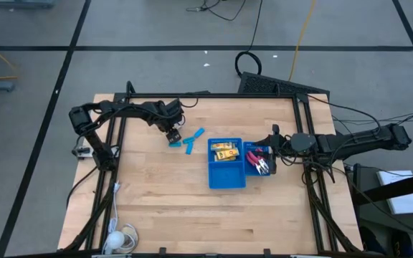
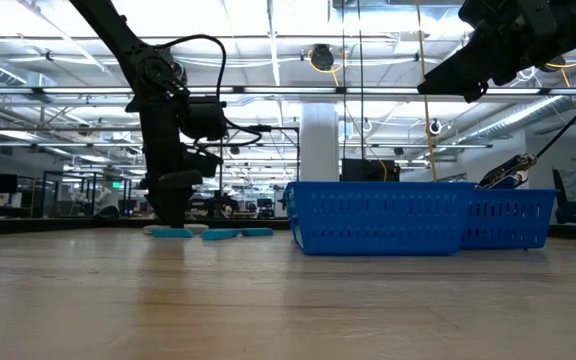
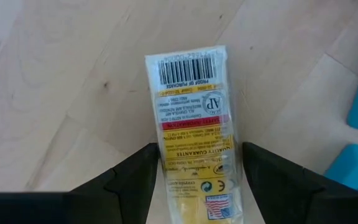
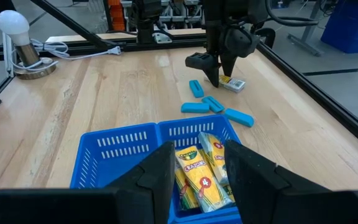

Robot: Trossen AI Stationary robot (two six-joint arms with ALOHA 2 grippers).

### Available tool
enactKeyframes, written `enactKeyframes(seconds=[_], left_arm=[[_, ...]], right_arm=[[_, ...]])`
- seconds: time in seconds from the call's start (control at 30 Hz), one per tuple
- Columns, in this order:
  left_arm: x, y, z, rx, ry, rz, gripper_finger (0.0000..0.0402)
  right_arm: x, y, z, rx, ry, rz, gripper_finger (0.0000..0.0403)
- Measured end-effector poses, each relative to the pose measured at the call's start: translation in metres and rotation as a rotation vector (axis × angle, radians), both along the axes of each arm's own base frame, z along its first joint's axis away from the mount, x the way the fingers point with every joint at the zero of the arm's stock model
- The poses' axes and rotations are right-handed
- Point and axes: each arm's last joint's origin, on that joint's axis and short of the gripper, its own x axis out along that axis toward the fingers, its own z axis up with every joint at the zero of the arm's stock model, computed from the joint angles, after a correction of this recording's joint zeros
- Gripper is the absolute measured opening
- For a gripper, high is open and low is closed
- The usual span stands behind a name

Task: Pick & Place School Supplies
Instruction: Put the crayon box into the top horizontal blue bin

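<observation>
A yellow-orange packet (image 3: 191, 106) lies flat on the wooden table. My left gripper (image 3: 201, 152) is open and down at the table (image 2: 173, 222), one finger on each long side of the packet. Several light-blue plastic pieces (image 1: 192, 140) lie on the table just beside it (image 4: 213, 102). More yellow packets (image 4: 201, 174) lie in the blue tray (image 1: 226, 175). Red-handled scissor-like tools (image 1: 260, 161) lie in its smaller right section. My right gripper (image 4: 197, 165) is open and hovers above the tray, well clear of it (image 2: 498, 50). My left gripper comes from above, its fingers (image 3: 135, 180) standing along both long edges of the packet's lower half (image 3: 194, 174), which lies flat on the table. Whether the fingers touch the packet's edges, I cannot tell.
A white bulb-shaped lamp with its cable (image 1: 120, 240) sits at the table's near left corner. A black frame (image 1: 206, 95) runs along the table's far and side edges. Bare wood (image 1: 171, 208) spreads across the near half of the table.
</observation>
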Motion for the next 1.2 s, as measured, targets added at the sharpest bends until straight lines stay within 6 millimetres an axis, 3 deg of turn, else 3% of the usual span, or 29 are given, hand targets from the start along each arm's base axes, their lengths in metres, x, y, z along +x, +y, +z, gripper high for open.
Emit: enactKeyframes(seconds=[0.1, 0.37, 0.53, 0.67, 0.93, 1.2], left_arm=[[0.0, 0.0, 0.0, -0.003, -0.001, 0.003, 0.0233], [0.0, 0.0, 0.0, -0.005, -0.003, 0.019, 0.016], [-0.002, -0.003, 0.008, 0.011, -0.014, -0.006, 0.0157], [-0.002, -0.011, 0.031, 0.049, -0.093, -0.033, 0.017], [0.011, -0.05, 0.077, 0.034, -0.38, -0.083, 0.0174], [0.055, -0.094, 0.1, 0.131, -0.41, -0.261, 0.0174]], right_arm=[[0.0, 0.0, 0.0, 0.003, 0.0, -0.001, 0.0132], [0.0, 0.0, 0.0, 0.007, -0.001, -0.002, 0.0132], [0.0, 0.0, 0.0, 0.007, -0.001, -0.003, 0.0132], [0.0, 0.0, 0.0, 0.007, -0.001, -0.002, 0.0132], [0.0, 0.0, 0.0, 0.007, -0.001, -0.002, 0.0132], [0.0, 0.0, 0.001, 0.008, -0.014, -0.003, 0.0132]])
